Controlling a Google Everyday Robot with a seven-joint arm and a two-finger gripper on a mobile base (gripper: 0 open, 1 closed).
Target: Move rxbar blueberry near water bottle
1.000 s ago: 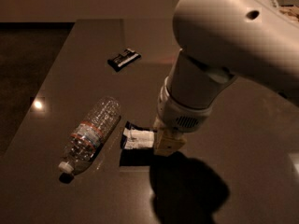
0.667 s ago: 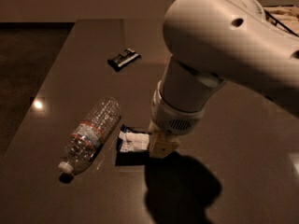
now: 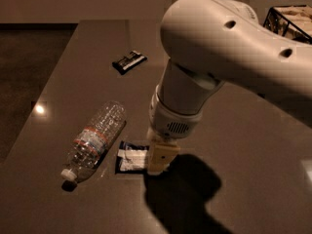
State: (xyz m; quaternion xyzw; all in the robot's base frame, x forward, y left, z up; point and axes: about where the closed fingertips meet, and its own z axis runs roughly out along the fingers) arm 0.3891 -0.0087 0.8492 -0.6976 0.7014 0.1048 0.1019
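Observation:
The water bottle point(image 3: 93, 141) lies on its side on the dark table, white cap toward the front left, red-and-blue label band around its middle. The rxbar blueberry point(image 3: 130, 157), dark blue with a white centre panel, lies flat just right of the bottle, a small gap between them. My gripper point(image 3: 161, 160) is at the bar's right end, low over the table. The bar's right end is hidden behind the gripper.
A small black wrapper with a white stripe point(image 3: 129, 61) lies farther back on the table. A dark wire basket point(image 3: 291, 21) stands at the back right. The table's left edge point(image 3: 48, 87) runs diagonally, with dark floor beyond it.
My gripper and the bar have shifted a little left, toward the bottle. My arm has shifted left too and covers less of the basket. The bottle and the black wrapper have not moved.

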